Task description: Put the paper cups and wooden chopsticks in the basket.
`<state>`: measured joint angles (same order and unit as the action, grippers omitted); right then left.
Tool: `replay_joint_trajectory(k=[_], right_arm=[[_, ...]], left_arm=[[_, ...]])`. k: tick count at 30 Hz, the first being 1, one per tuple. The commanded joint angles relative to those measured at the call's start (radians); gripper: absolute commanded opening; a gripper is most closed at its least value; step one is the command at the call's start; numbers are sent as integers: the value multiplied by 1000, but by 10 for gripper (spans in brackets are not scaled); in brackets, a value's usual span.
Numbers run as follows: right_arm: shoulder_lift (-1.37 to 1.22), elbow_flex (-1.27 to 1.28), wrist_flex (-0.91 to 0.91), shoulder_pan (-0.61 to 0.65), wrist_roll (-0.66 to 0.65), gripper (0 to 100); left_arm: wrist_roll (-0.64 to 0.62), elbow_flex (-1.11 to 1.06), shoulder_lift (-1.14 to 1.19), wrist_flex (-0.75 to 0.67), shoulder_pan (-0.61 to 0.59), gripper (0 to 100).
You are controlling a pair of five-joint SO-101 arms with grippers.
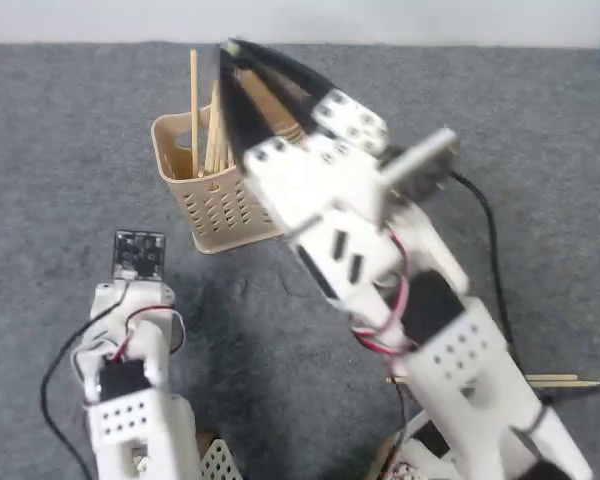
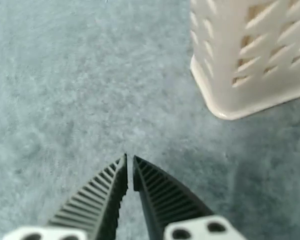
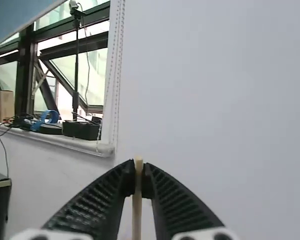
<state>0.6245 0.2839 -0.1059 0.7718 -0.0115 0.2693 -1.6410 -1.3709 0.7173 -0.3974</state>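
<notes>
- High view: the cream slotted basket (image 1: 220, 215) stands on the grey carpet (image 1: 60, 150) toward the far side of the table. Several wooden chopsticks (image 1: 194, 100) stand upright in it, leaning on its far rim.
- The right gripper (image 1: 226, 52) hangs over the basket's far edge, with its black fingers pointing away from the arms. From up here I cannot tell what is between them.
- Two more loose chopsticks (image 1: 555, 380) lie flat on the carpet, at the near right beside that arm's base.
- The left arm (image 1: 130, 380) sits at the near left, well short of the basket.
- Left wrist view: the left gripper (image 2: 129, 159) has its ribbed fingers drawn together with nothing between them, and it hovers over bare carpet (image 2: 65, 75). The basket (image 2: 240, 60) stands a little beyond it and off to one side, not touching it.
- Right wrist view: the right gripper (image 3: 138, 167) is clamped on a single wooden chopstick (image 3: 137, 205). Its blunt end pokes just past the fingertips. The gripper is aimed at a plain white wall (image 3: 215, 75) beside a window (image 3: 65, 75).
</notes>
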Motion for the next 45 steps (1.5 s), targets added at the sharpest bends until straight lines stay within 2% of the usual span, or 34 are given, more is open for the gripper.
replay_joint_trajectory(k=[1, 3, 4, 8, 15, 18, 23, 30, 35, 41, 45], right_arm=[[-114, -203, 16, 59, 3, 9], [-194, -269, -2, 67, 3, 9], [-232, -298, -30, 67, 3, 9], [-369, -364, -130, 44, 5, 9], [-512, -364, -151, -13, 9, 9], [-542, -368, -268, -13, 11, 32], [-512, -371, -426, -1, 12, 217], [-297, -371, -615, -2, 81, 235], [-65, -371, -875, -5, 110, 235], [177, -353, -1342, -36, 101, 234], [197, -258, -1596, -127, 9, 234]], left_arm=[[15, -51, -341, 172, 14, 15], [18, -42, -457, 304, 17, 15], [21, -42, -473, 327, 26, 16], [23, -44, -422, 282, 48, 16], [23, -44, -422, 281, 52, 15], [23, -45, -422, 281, 52, 15], [23, -45, -422, 281, 52, 15], [23, -45, -422, 281, 49, 15], [23, -45, -422, 281, 49, 14], [23, -45, -422, 282, 54, 14], [21, -45, -422, 285, 54, 14]])
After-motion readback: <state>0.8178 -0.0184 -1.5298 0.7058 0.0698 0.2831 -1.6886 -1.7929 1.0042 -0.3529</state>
